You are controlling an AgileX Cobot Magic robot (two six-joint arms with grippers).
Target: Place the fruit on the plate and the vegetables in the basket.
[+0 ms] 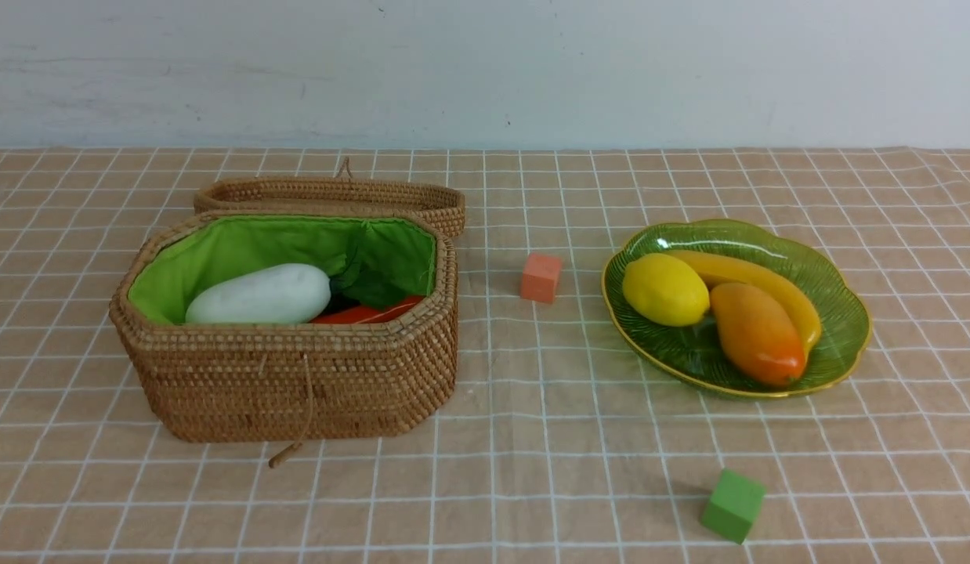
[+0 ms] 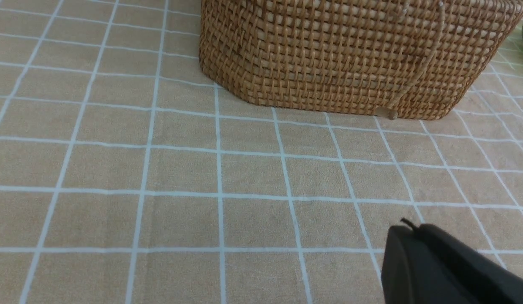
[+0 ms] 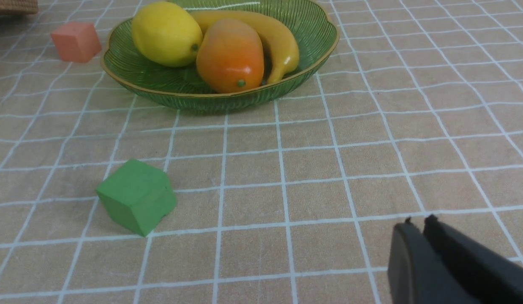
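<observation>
The lemon (image 1: 664, 289), banana (image 1: 767, 283) and mango (image 1: 756, 333) lie on the green glass plate (image 1: 841, 313) at the right. They also show in the right wrist view: lemon (image 3: 166, 33), mango (image 3: 230, 55), banana (image 3: 272, 36), plate (image 3: 151, 80). The open woven basket (image 1: 297, 376) at the left holds the white radish (image 1: 259, 294) and a red-orange carrot (image 1: 363, 313); eggplant and gourd are hidden. Neither arm shows in the front view. My left gripper (image 2: 411, 228) is shut and empty, low over the cloth, short of the basket wall (image 2: 350, 55). My right gripper (image 3: 418, 223) is shut and empty, short of the plate.
The basket lid (image 1: 336, 196) lies behind the basket. A small orange cube (image 1: 541, 276) (image 3: 75, 41) sits between basket and plate. A small green cube (image 1: 732, 505) (image 3: 137, 196) sits near the front right. A checked tan cloth covers the table.
</observation>
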